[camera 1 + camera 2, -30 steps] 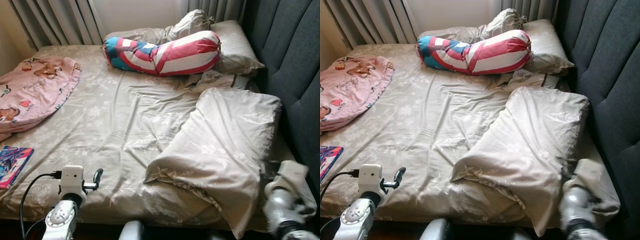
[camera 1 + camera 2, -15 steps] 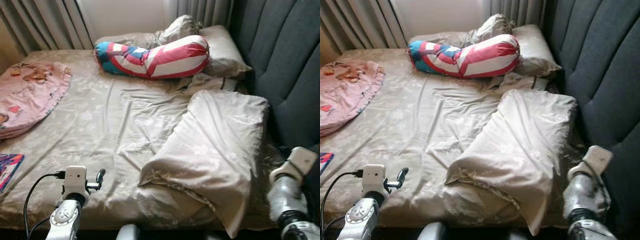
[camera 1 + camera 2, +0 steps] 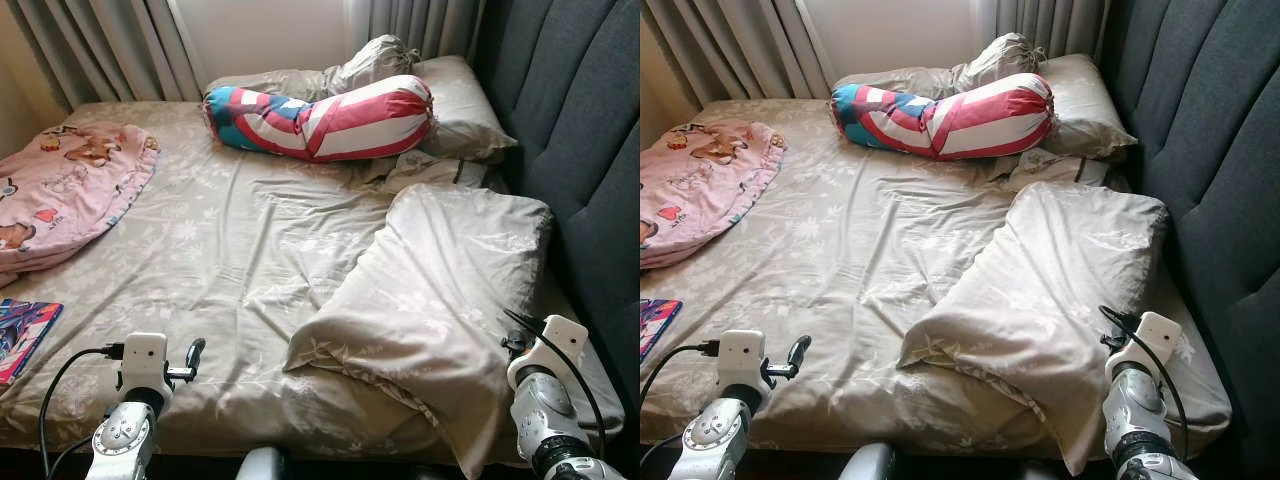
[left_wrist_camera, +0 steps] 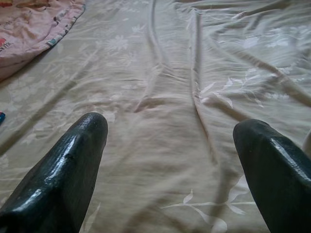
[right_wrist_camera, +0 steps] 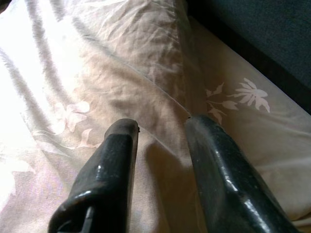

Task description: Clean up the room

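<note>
While the right end effector (image 5: pixel 160 160) is hovering with its fingers a little apart and empty over the crumpled beige duvet (image 3: pixel 440 300) by the dark headboard (image 3: pixel 590 150), its wrist is sitting clear of the fabric. The left end effector (image 4: pixel 170 145) is staying wide open and empty over the bed (image 3: pixel 230 260). One striped bolster (image 3: pixel 325 115), two pillows (image 3: pixel 455 105), one pink blanket (image 3: pixel 65 190) and one book (image 3: pixel 25 335) are lying there.

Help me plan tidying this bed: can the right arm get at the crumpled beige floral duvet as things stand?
Probably yes. The right gripper is open just above the crumpled beige floral duvet, near its edge by the dark padded headboard, with nothing between its fingers and the fabric.
</note>
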{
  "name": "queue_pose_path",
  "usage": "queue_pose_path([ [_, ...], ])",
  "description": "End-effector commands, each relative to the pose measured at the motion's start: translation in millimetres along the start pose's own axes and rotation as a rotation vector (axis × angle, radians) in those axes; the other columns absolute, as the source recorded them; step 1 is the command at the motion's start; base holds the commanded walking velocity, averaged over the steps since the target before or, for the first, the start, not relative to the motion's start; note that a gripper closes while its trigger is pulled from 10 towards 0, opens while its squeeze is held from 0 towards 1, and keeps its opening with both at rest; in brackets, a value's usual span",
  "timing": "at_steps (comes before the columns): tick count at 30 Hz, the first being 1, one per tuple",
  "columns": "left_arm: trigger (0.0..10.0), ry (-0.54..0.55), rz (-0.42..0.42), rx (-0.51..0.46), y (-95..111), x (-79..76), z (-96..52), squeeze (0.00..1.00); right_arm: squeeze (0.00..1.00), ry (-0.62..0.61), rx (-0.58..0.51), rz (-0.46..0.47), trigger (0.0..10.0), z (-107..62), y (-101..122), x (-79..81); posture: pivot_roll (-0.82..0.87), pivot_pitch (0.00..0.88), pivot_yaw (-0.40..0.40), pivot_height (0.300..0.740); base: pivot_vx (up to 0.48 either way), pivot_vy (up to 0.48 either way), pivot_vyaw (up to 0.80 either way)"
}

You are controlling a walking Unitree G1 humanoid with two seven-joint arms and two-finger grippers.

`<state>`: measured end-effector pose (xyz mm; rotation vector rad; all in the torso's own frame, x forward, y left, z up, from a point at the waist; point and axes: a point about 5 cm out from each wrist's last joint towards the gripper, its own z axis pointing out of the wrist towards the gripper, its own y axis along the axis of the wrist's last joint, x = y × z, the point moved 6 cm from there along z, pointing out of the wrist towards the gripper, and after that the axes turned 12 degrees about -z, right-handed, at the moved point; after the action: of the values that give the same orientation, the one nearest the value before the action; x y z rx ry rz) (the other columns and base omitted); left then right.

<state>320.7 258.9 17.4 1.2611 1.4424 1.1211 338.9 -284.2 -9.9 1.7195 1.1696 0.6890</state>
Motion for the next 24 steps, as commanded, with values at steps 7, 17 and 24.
queue_pose_path([
  [7,10.0,-0.007,0.012,0.017,-5,2.0,-2.5,0.0,1.0,0.024,-0.024,0.021,10.0,-0.2,4,2.9,0.02,0.0,0.038,0.64,0.0,0.0,0.0],
  [17,10.0,-0.003,0.014,0.018,-5,3.6,-2.6,0.0,1.0,0.033,0.01,0.016,10.0,-3.5,-10,6.9,0.02,0.0,0.041,0.64,0.0,0.0,0.0],
  [24,10.0,-0.003,0.022,0.015,-3,7.0,-4.2,0.0,1.0,0.062,0.071,0.024,10.0,-7.4,-27,16.7,0.03,0.0,0.051,0.64,0.0,0.0,0.0],
])
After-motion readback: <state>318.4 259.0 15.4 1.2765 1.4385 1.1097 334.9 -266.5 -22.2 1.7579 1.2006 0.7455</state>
